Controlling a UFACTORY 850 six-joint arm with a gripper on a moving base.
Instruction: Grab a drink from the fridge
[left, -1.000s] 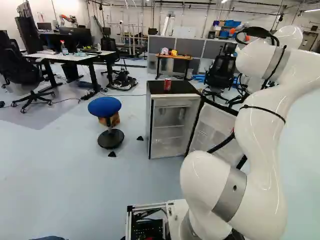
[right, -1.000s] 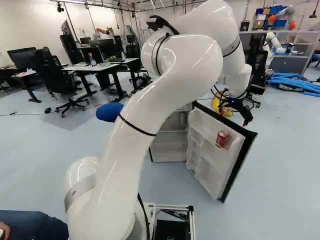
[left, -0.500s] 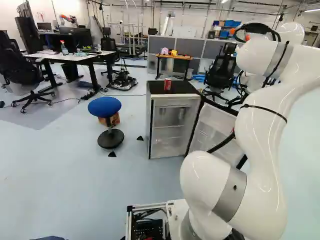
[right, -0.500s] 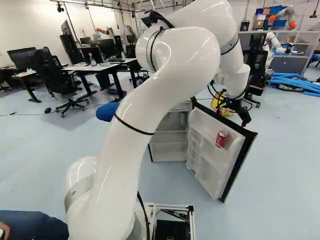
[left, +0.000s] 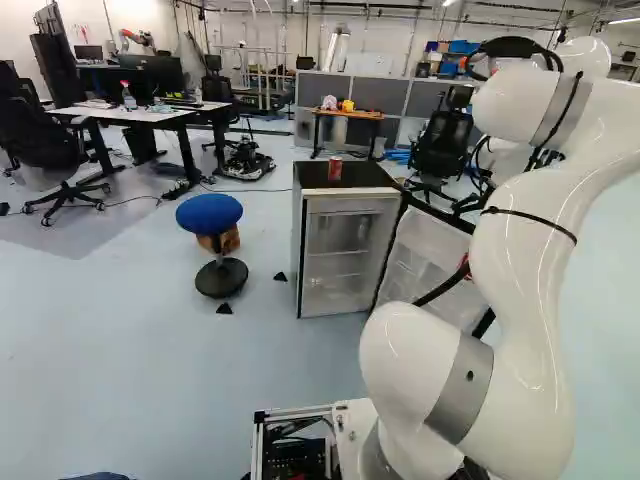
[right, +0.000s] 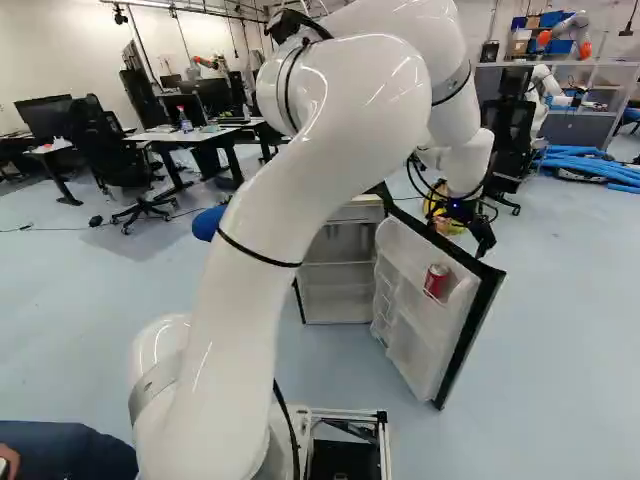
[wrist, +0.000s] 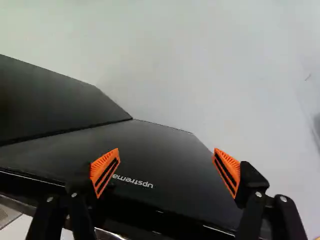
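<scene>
The gripper (right: 482, 240) has its pads (wrist: 105, 170) spread wide at the door (right: 405, 345); its dark outer face shows between and beyond them, though contact is hard to judge. One can (right: 437, 280) sits in a shelf on the door's inner side, its lower part partly covered by the shelf's edge. Another can (left: 335, 168) stands on the fridge (left: 370, 176), whose inside is murky. The arm (left: 520, 300) hides part of the door in the left base view.

Robotics lab: another robot (right: 571, 28), desk (left: 150, 115), monitor (right: 184, 110), office chair (left: 38, 135), grey partition (left: 384, 96).
</scene>
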